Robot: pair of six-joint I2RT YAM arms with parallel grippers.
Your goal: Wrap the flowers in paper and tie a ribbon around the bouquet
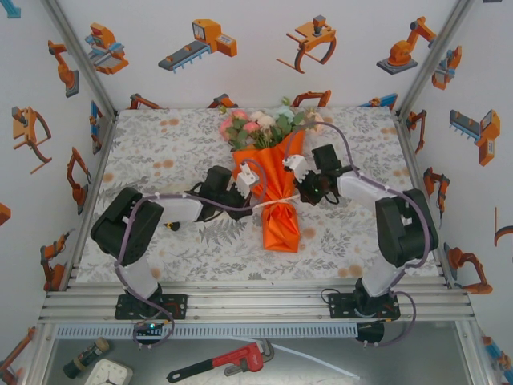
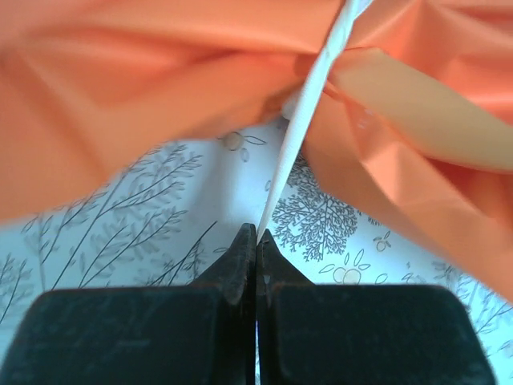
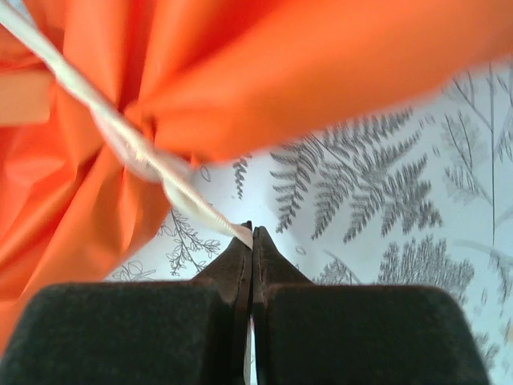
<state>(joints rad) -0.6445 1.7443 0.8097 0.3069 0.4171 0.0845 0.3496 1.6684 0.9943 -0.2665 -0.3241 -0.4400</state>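
Bouquet [image 1: 272, 160] lies mid-desk [image 1: 160, 152] in top view, flowers [image 1: 260, 124] at the far end, orange paper [image 1: 280, 228] cinched by ribbon [image 1: 268, 205], left pincer [image 1: 250, 191] and right pincer [image 1: 296, 178] close on either side. Left wrist: left pincer [image 2: 256, 241] clenched on a straight ribbon [image 2: 304, 120] strand running up into the gathered paper [image 2: 120, 88]. Right wrist: right pincer [image 3: 252, 237] clenched on a ribbon [image 3: 112, 120] strand that crosses the pinched paper [image 3: 321, 72].
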